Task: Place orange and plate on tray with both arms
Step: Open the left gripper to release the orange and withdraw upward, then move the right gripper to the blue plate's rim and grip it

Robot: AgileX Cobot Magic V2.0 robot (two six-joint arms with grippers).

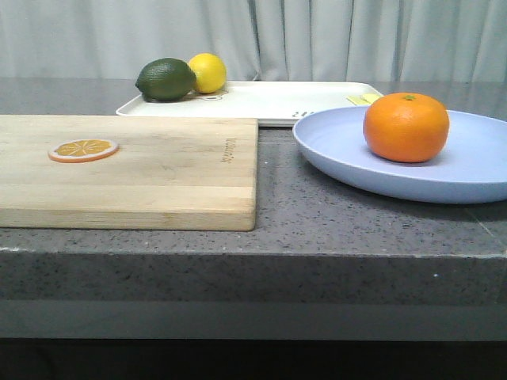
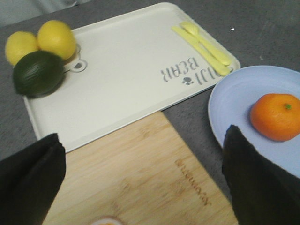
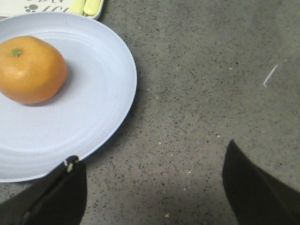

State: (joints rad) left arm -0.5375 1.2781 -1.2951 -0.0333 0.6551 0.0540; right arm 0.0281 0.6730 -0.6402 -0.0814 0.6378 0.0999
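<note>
The orange (image 1: 406, 127) sits on the plate (image 1: 475, 170), a little off the plate's centre, and the plate rests on the desk (image 1: 317, 214) just in front of the near right corner of the tray (image 1: 277, 101), with its far rim reaching that corner. Neither is on the tray yet, so the step in hand is judged to be the approach for the first grasp. The left gripper (image 2: 140, 183) is held wide apart above the wooden cutting board (image 1: 142, 170), with nothing between its fingers; the right gripper (image 3: 152, 190) is likewise spread wide over bare desk just beside the plate's rim, also empty. An avocado (image 1: 165, 79) and two lemons (image 2: 40, 41) occupy the far left end of the tray, and yellow cutlery (image 2: 204, 43) lies at its right end, so the clear middle is judged the best landing place for the wide plate. If the plate is to be lifted by its rim, a level carry would be wanted, since the round fruit is likely to roll on a shallow dish. The fruit may be better taken off first by one arm while the other takes the rim. The plate should be raised enough to clear the tray's low edge and steered away from the cutlery. The orange slice (image 1: 83, 149) on the board is to be left alone.
</note>
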